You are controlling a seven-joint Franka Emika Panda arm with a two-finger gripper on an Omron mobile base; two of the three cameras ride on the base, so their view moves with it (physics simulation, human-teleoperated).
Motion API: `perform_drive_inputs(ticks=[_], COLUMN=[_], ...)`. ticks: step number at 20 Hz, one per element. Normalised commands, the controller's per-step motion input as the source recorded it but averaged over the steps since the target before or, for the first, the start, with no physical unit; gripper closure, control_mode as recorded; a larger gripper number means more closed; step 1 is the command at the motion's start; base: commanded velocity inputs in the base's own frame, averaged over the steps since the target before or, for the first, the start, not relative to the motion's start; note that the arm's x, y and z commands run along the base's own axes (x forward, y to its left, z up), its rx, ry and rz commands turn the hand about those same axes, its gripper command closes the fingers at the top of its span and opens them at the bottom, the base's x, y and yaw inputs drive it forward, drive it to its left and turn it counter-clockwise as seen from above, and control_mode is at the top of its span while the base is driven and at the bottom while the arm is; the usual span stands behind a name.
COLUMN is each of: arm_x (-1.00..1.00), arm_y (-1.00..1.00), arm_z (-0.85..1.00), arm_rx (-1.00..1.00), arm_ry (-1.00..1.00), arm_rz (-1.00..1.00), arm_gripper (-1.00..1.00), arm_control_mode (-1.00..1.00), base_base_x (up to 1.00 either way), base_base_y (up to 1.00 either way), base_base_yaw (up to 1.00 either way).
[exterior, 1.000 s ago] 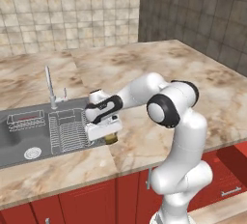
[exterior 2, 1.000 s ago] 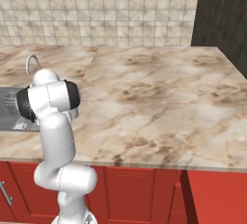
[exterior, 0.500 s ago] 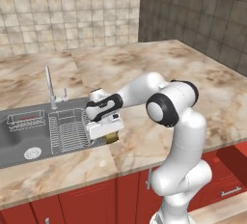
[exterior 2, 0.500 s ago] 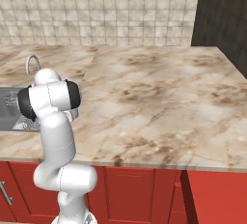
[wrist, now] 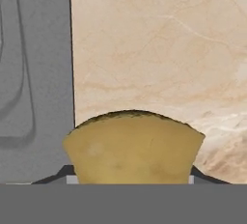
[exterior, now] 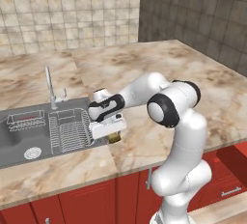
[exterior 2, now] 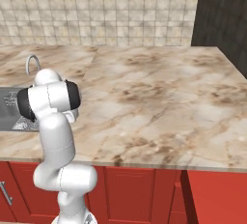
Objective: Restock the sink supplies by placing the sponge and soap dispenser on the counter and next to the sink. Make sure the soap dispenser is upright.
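Hiding gripper (wrist: 130,182) fingertips, sponge (wrist: 132,148) sat clamped between them, lower part cut off; it hung above bench (wrist: 159,49) beside sink (wrist: 34,73) edge.

Beige marble counter (exterior: 159,68) over red cabinets (exterior: 87,201), grey sink (exterior: 19,138) set in

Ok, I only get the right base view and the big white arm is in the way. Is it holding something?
Observer: Yes. In the hand view, the sponge sits between the tips of the gripper.
Operator: Where is it?
Observer: The left base view shows it low over the counter, right beside the edge of the sink.
Operator: Anything in the sink?
Observer: A wire rack lies in the basin, near the faucet.
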Motion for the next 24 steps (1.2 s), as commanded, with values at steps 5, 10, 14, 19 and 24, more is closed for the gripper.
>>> perform_drive_inputs(ticks=[5,10,14,19,24], arm_x=[-0.30,-0.39,-0.60,-0.81,-0.88], arm_y=[-0.01,0.00,-0.03,-0.24,-0.86], arm_z=[0.30,0.45,0.51,0.27,0.01], arm_rx=[0.00,0.00,0.00,0.02,0.01], arm_ry=[-0.08,-0.13,-0.16,-0.19,-0.20], arm_rz=[-0.06,-0.08,-0.09,-0.10,-0.04], arm_gripper=[-1.00,-1.00,-1.00,-1.00,-1.00], arm_control_mode=[-1.00,-1.00,-1.00,-1.00,-1.00], base_base_x=[0.00,0.00,0.00,0.00,0.00], base_base_y=[0.00,0.00,0.00,0.00,0.00], base_base_yaw=[0.00,0.00,0.00,0.00,0.00])
